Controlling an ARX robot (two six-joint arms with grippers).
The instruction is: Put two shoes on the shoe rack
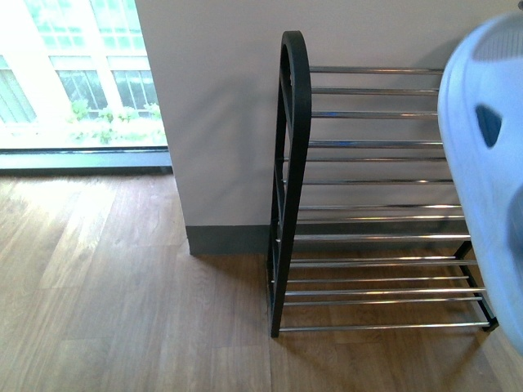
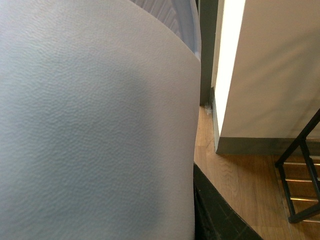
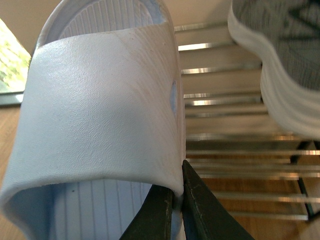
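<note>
The shoe rack, a black frame with chrome bars, stands against the wall. One pale blue slide sandal looms blurred at the front view's right edge. In the right wrist view, my right gripper is shut on the strap edge of a pale blue slide sandal, held in front of the rack bars. The other slide sandal shows close beside it by the rack. In the left wrist view, a pale blue sandal strap fills the frame, and my left gripper is shut on it, with one black finger showing.
A white wall with a dark skirting board stands behind the rack. A window is at the far left. Wooden floor lies left of the rack. A rack foot shows in the left wrist view.
</note>
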